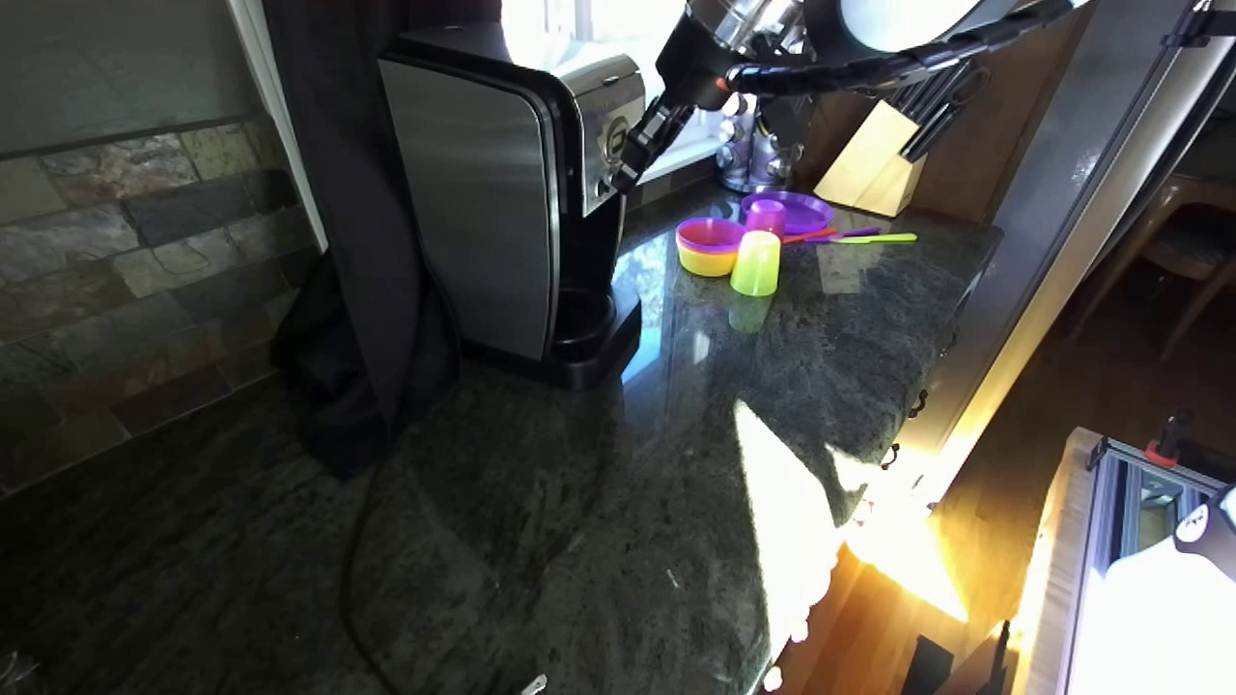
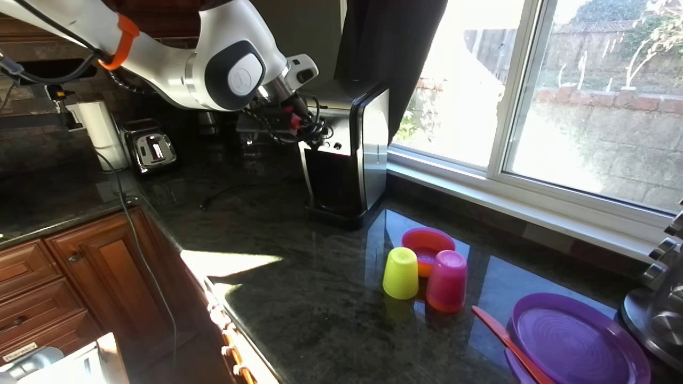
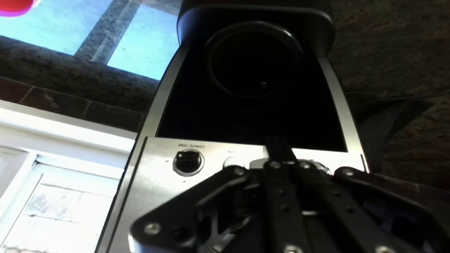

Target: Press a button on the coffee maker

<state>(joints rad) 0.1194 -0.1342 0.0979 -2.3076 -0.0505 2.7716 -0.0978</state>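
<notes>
Coffee maker [image 1: 507, 208] upright, directly ahead of end effector [image 1: 626, 180]; contact unclear.

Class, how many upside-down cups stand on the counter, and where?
2: the lime-green cup and the pink cup, both beside the stacked bowls. Any nested inside would be hidden.

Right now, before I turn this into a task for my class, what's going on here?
A robot arm has its end effector, shut and holding nothing, at the silver front face of the coffee maker, by the controls. It looks set to press one, but whether it is touching any can't be told, since it blocks part of the view. Away from the arm, a yellow-green cup and a pink cup stand upside down on the counter.
</notes>
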